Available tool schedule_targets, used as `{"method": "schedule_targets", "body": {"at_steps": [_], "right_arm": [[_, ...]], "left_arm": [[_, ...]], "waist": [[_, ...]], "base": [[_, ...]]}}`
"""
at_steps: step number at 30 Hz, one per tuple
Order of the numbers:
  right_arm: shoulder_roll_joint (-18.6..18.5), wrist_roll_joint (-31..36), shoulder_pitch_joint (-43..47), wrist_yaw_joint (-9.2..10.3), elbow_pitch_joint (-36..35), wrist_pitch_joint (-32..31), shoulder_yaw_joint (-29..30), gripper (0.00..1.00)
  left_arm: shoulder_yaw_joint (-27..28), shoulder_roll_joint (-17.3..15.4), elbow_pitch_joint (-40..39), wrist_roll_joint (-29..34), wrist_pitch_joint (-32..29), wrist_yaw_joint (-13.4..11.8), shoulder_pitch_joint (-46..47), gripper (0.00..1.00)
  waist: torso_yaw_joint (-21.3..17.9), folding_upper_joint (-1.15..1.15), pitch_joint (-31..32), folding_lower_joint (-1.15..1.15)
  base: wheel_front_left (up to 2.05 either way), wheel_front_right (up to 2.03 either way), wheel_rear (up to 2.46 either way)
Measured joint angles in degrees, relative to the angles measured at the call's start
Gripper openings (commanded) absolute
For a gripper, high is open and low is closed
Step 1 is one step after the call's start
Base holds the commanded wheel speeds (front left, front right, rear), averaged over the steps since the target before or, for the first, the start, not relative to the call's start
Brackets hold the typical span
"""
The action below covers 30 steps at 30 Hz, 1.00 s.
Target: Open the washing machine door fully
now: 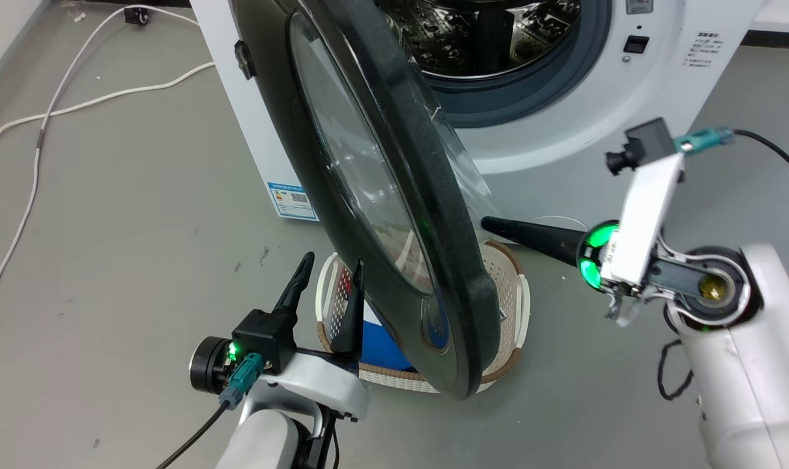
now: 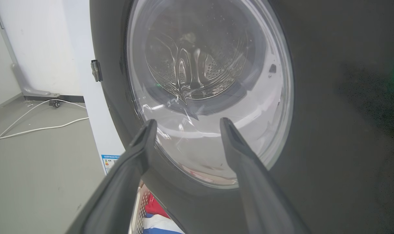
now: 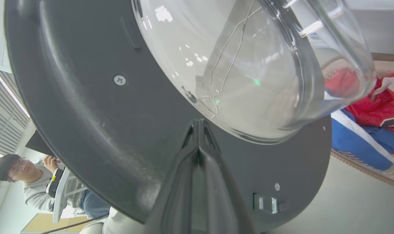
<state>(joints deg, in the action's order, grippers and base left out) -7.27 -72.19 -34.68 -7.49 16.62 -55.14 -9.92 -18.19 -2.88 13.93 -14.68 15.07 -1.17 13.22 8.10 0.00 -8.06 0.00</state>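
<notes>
- A smooth grey floor (image 1: 140, 215) runs back to a pale wall, and white cables (image 1: 75, 104) trail across it on the left
- The washing machine door (image 1: 381, 195) stands swung out from the washing machine (image 1: 563, 130), nearly edge-on to the head view, between the two grippers; the frame cuts off its top
- The door is a glossy black disc with a thick rounded rim, and a clear glass bowl (image 3: 249, 65) bulges from its inner face; a thin wiry line shows through the glass but is hard to make out
- The perforated steel drum (image 1: 485, 39), ringed in grey rubber, lies open behind the door, with its upper part out of frame
- The right gripper (image 1: 488, 225) has its dark fingers pressed together on nothing, with the tip at the door's inner face just under the bowl; whether it touches cannot be told
- The left gripper (image 1: 332, 264) has its fingers spread wide and empty, close before the outer face and low on the window
- A cream perforated basket (image 1: 518, 293) sits under the door's lower edge, half hidden by it, and holds red and blue cloth (image 3: 379, 107)
- Bare floor lies open on the door's outer side
- A seated person (image 3: 27, 182) shows past the rim, partly hidden by it
</notes>
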Motion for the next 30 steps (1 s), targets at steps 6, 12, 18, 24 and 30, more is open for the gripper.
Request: {"method": "schedule_targets", "body": {"at_steps": [6, 12, 18, 24, 30], "right_arm": [[-2.4, 0.8, 5.9, 0.0, -5.4, 8.9, 4.2, 0.0], [-4.8, 2.7, 13.9, 0.0, -9.6, 19.7, 8.4, 0.0], [-6.4, 9.0, 22.2, 0.0, -12.6, 34.7, 12.6, 0.0], [-5.6, 20.9, 28.1, 0.0, -12.7, 50.6, 14.4, 1.0], [-3.4, 38.2, 31.8, 0.0, -13.5, 61.5, 19.3, 1.0]], "left_arm": [[1.1, 0.0, 0.4, 0.7, 0.0, 0.1, -0.4, 1.0], [3.3, 0.0, 1.0, 1.9, 0.0, 0.1, -1.5, 1.0], [5.6, 0.0, 1.2, 2.8, 0.0, 0.6, -2.4, 1.0], [7.7, 0.0, 1.6, 4.0, 0.0, 1.5, -3.4, 1.0], [9.4, 0.0, 2.0, 5.1, 0.0, 2.2, -4.6, 1.0]], "waist": [[-1.1, 0.0, 0.5, 0.0], [-2.9, 0.0, 1.6, 0.0], [-4.4, 0.0, 2.2, 0.0], [-5.6, 0.0, 3.1, 0.0], [-6.8, 0.0, 4.7, 0.0]], "base": [[0.0, 0.0, 0.0], [0.0, 0.0, 0.0], [0.0, 0.0, 0.0], [0.0, 0.0, 0.0], [0.0, 0.0, 0.0]]}}
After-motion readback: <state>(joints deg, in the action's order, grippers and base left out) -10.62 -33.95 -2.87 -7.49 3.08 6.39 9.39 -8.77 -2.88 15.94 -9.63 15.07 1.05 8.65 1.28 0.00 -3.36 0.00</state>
